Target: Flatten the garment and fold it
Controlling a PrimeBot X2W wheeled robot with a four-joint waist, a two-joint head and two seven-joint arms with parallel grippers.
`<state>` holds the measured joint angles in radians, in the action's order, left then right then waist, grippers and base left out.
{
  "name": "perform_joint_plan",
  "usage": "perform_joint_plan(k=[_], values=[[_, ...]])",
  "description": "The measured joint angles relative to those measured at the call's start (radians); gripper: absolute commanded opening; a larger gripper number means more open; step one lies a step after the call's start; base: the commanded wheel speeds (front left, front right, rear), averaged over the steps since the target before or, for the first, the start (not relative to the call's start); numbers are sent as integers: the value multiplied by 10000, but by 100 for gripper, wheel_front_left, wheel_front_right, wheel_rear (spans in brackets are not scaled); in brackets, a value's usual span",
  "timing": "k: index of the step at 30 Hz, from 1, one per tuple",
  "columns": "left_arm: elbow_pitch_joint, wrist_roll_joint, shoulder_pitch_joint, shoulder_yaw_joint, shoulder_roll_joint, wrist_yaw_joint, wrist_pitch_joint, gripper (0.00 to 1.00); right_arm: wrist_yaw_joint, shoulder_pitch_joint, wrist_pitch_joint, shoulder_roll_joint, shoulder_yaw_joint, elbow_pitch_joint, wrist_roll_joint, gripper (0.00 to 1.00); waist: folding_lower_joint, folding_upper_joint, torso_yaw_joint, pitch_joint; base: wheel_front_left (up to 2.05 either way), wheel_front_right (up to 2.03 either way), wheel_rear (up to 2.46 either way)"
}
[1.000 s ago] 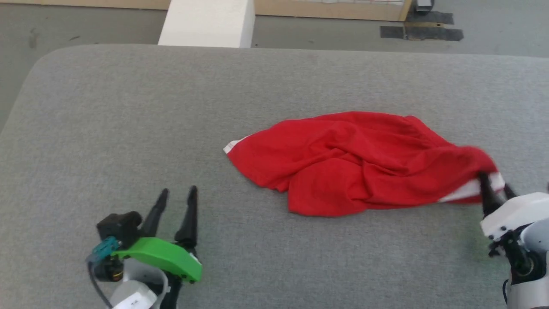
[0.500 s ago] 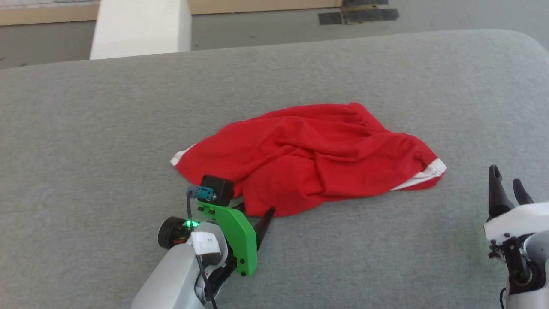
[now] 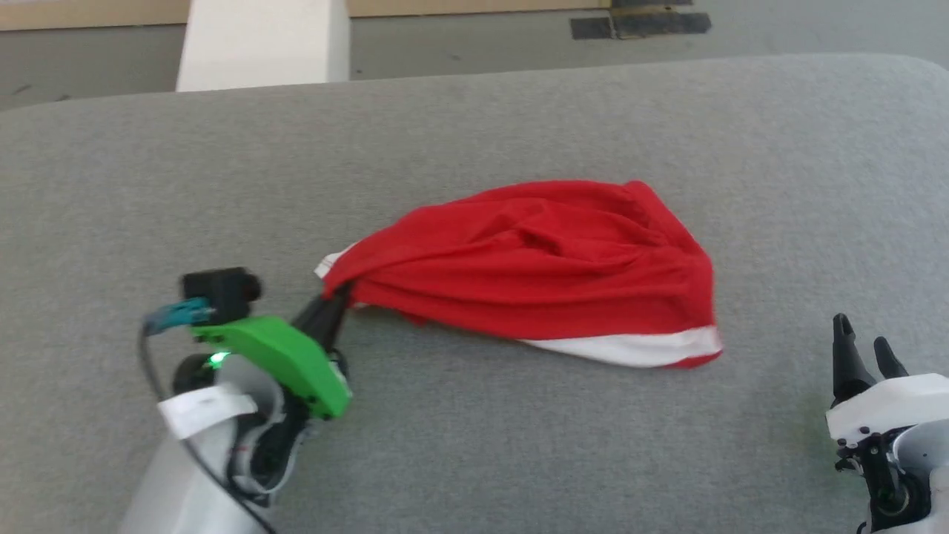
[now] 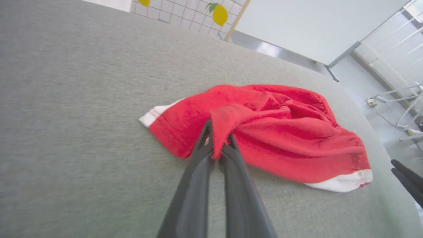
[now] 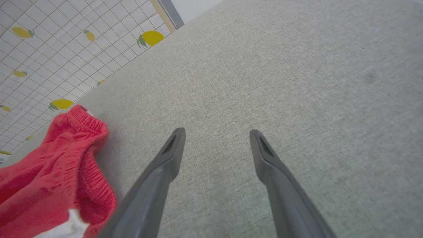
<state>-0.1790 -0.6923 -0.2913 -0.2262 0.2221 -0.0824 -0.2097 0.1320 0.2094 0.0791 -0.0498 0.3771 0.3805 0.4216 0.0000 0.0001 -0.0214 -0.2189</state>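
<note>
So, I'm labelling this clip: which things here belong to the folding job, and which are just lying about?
In the job: red garment with white bands; left tool, shut on it; right tool, open; grey cloth-covered table.
Lying about: white block beyond the table; dark tape patches on the floor; lemon-print tiled sheet.

Grey woven-fabric surface (image 3: 519,460) spans most of head view, far corners rounded. Beyond far edge: grey floor (image 3: 460,44). White rectangular block (image 3: 263,44) stands there at upper left; whether it touches surface edge, cannot tell. Light wooden strip (image 3: 474,6) runs along top. Dark tape patches (image 3: 637,26) on floor, upper right. Right wrist view: white grid-pattern sheet with yellow lemons (image 5: 49,49) past surface edge. Left wrist view: plain white panel (image 4: 314,26) behind, white metal rails (image 4: 400,91) at right, small plug with cable (image 4: 371,102) on floor near them.
</note>
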Motion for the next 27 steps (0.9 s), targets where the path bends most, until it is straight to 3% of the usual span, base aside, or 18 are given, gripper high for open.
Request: perform_joint_plan(k=[8,13,14,15,16,21,27], values=[[1114,-596,1891,1889,686,1555,79,0,2,7,105,4,-307,67,-109,100,0,0,954,442,0,0,0],[662,-905,3047,2153,669,2174,-357,0,0,9,226,2,-370,73,-240,100,0,0,1475,630,0,0,0],[571,-926,3126,2132,623,2197,-368,13,2,9,242,2,-405,73,-276,100,0,0,1547,655,0,0,0],[520,-928,3169,2128,568,2197,-347,78,0,9,280,4,-460,73,-307,100,0,0,1622,683,0,0,0],[545,-943,3157,2174,504,2197,-219,100,0,9,286,4,-514,71,-343,100,0,0,1685,710,0,0,0],[1114,-458,2928,2280,589,1960,1147,100,0,30,476,-4,-1058,-88,-437,100,0,0,1861,809,0,0,0],[1726,1703,2488,2153,1058,1722,4107,100,0,719,1544,-6,-2940,-495,-616,100,0,0,1821,674,0,0,0]])
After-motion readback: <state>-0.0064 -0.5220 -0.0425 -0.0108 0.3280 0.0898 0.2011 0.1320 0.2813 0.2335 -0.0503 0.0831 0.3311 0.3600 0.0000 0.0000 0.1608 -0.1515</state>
